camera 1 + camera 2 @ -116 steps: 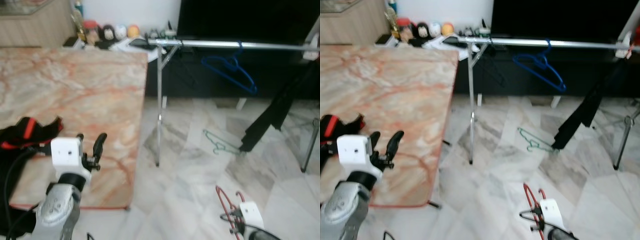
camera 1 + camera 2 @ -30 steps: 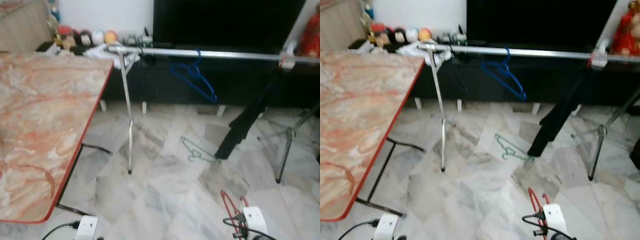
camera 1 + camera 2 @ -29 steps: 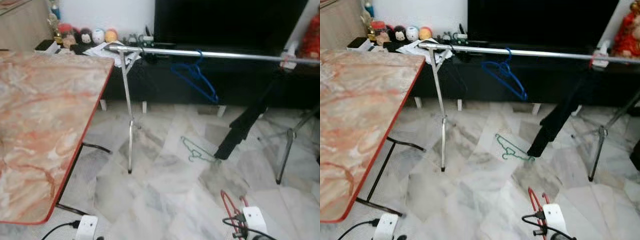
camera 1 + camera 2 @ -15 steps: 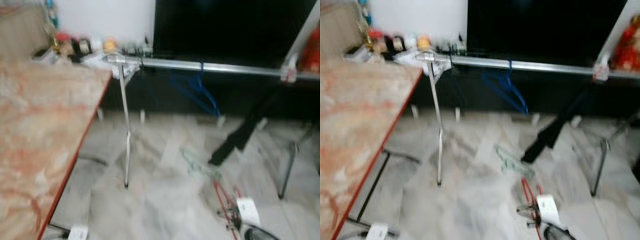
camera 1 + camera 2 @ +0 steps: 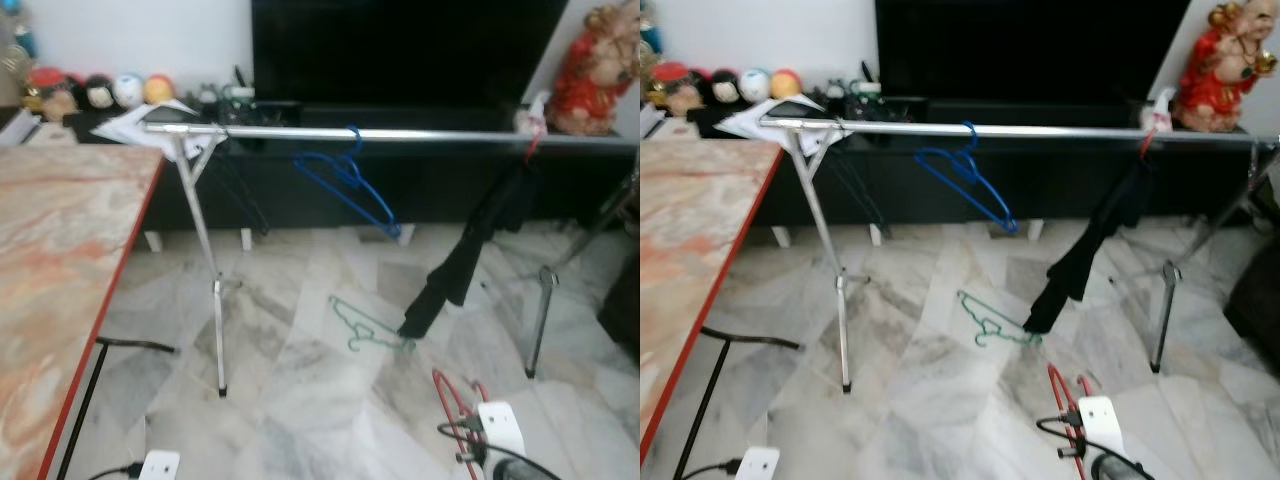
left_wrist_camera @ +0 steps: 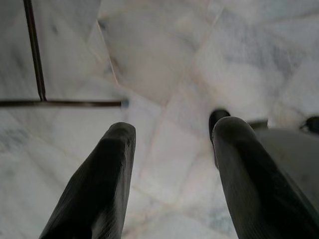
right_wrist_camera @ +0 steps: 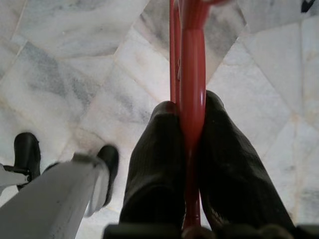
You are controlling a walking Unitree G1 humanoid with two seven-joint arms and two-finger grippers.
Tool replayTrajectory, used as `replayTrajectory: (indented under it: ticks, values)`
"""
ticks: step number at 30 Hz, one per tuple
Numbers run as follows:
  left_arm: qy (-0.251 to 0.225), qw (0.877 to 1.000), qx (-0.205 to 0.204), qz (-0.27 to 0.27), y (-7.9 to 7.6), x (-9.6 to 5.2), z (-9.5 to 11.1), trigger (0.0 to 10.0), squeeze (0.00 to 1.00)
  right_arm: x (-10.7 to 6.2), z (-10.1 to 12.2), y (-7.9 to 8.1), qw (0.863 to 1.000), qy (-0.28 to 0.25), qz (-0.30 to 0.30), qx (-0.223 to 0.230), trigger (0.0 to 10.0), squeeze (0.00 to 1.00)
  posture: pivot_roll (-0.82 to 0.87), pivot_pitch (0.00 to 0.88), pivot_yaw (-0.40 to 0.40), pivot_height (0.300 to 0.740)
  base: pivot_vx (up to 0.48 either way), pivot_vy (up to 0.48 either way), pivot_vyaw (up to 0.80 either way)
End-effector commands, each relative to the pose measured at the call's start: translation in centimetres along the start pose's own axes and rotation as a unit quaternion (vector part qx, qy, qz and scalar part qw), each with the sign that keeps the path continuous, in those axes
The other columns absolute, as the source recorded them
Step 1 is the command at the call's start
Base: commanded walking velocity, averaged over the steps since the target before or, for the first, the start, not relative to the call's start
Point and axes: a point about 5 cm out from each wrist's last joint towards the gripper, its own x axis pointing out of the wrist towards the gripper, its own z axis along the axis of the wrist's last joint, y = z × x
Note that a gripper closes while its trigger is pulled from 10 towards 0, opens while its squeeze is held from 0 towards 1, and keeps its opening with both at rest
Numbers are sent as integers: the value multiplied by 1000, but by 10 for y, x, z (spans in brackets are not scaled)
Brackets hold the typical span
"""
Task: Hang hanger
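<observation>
Now sharp again, the right tool (image 7: 192, 149) still pinches the red hanger (image 5: 456, 395).

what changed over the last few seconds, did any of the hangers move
Mostly the camera moved: the robot turned away from the marble table toward the rail. The left gripper, raised over the table earlier, now hangs open above the floor. Unchanged: the right gripper keeps its hold on the red hanger, the blue hanger stays on the rail, the green hanger lies on the floor.
</observation>
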Motion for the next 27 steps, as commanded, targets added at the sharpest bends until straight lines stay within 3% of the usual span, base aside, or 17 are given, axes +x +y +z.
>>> replayTrajectory:
  ticks: [1, 8, 14, 27]
  values:
    - [6, 1000, 7, -9, -8, 0, -2, 10000, 0, -2, -2, -8, 1000, -1, -12, 8, 10000, 0, -42, 25, -45, 740, 285, 0, 0]
    - [7, 1000, 7, -8, -8, 0, -2, 10000, 0, -2, -1, -7, 1000, -2, -13, 9, 10000, 0, -42, 19, -44, 740, 285, 0, 0]
    - [9, 1000, 7, -10, -8, 0, -3, 10000, 0, -1, 1, -6, 1000, 0, -1, -26, 10000, 0, -44, 16, -44, 740, 282, 0, 0]
    - [10, 1000, 6, -11, -9, 0, -4, 10000, 0, -1, 1, -6, 1000, 1, -4, -16, 10000, 0, -44, 26, -45, 740, 282, 0, 358]
